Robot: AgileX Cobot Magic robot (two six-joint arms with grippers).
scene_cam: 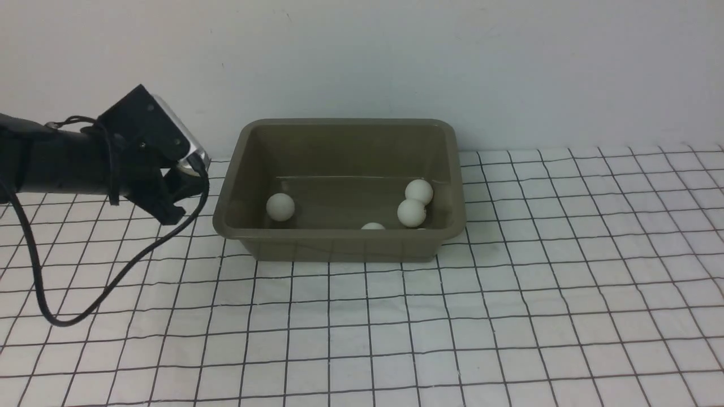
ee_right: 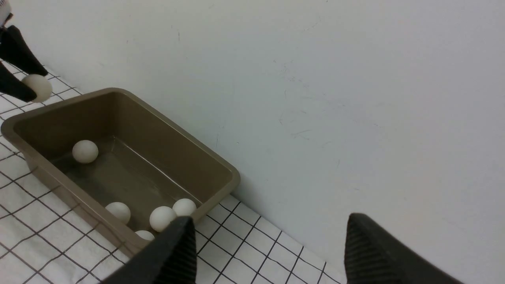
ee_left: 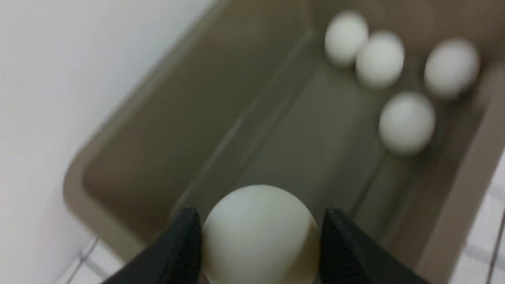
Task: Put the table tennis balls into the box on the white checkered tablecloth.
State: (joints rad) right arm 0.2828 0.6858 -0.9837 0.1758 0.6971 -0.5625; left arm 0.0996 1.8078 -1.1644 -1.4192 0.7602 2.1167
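My left gripper (ee_left: 259, 215) is shut on one table tennis ball (ee_left: 256, 236), white and matte. In the right wrist view this gripper (ee_right: 36, 84) holds the ball (ee_right: 39, 87) in the air just outside the short left end of the box (ee_right: 213, 165). From the front the left gripper (scene_cam: 186, 195) hides the ball. The olive-grey box (scene_cam: 339, 249) stands on the white checkered tablecloth (scene_cam: 509, 294). Several balls lie in it: one alone (scene_cam: 280, 206) at the left end, the others clustered (scene_cam: 411, 212) at the right. My right gripper (ee_right: 270, 221) is open and empty, off to the box's right.
A plain white wall (scene_cam: 509, 68) rises directly behind the box. The left arm's black cable (scene_cam: 68, 316) loops down over the cloth at the front left.
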